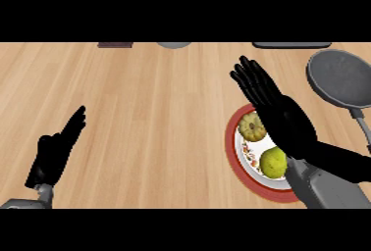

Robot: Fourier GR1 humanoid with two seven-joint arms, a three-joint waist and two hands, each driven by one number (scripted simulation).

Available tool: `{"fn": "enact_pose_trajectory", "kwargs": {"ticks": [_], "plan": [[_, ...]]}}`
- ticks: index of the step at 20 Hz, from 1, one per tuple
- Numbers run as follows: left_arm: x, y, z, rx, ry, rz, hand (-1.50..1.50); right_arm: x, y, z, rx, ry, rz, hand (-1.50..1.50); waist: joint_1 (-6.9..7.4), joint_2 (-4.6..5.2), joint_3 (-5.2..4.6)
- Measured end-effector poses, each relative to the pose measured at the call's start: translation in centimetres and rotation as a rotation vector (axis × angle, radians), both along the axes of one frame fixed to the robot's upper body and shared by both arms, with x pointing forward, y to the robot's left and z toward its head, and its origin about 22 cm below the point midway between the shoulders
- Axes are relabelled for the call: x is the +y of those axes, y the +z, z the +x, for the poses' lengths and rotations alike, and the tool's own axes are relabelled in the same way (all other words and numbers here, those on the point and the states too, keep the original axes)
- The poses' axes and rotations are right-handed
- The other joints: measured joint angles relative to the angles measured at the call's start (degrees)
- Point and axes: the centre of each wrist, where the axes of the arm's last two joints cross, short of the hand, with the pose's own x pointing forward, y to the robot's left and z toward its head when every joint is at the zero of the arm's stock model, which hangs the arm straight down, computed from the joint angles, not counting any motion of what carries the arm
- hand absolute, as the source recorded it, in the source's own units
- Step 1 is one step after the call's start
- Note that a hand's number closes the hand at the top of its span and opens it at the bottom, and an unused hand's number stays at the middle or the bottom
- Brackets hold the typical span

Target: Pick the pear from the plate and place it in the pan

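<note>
A yellow-green pear (273, 162) lies on a red-rimmed plate (233, 147) at the right of the wooden counter, beside a paler round fruit (251, 128). My right hand (279, 110) hovers above the plate with straight fingers pointing away, covering the plate's right part; it holds nothing. The grey pan (340, 78) sits at the far right, its handle (360, 125) running toward me. My left hand (56, 149) rests open at the lower left, fingers up.
Dark and grey objects (174, 44) show partly along the counter's far edge. Bare wood (159, 122) stretches between my two hands.
</note>
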Motion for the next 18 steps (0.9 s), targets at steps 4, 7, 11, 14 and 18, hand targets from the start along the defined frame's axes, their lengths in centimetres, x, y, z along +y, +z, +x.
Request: {"fn": "enact_pose_trajectory", "kwargs": {"ticks": [4, 7, 11, 14, 18], "plan": [[-1.4, 0.3, 0.1, -0.094, -0.017, -0.069, 0.0, -3.3, -0.3, -1.5, -0.071, -0.14, 0.075, 1.5, -1.26, -1.0, -0.16], [-2.9, 0.7, 0.2, -0.197, -0.021, -0.152, 0.0, -7.8, -1.2, -2.2, -0.11, -0.371, 0.088, 1.5, -4.11, -1.56, -0.31], [-4.8, 0.7, -0.2, -0.273, -0.042, -0.243, 0.0, -12.3, -6.0, -5.6, -0.05, -0.7, 0.151, -1.5, -5.37, -1.63, -0.15], [-5.5, 0.4, -0.7, -0.301, -0.065, -0.278, 0.0, -14.4, -9.6, -10.6, -0.069, -0.807, 0.127, -1.5, -4.57, -1.64, -0.16], [-6.9, -0.1, -0.5, -0.32, -0.102, -0.307, 0.0, -17.0, -11.7, -15.5, -0.115, -0.925, 0.02, -1.5, -2.66, -1.41, -0.24]]}}
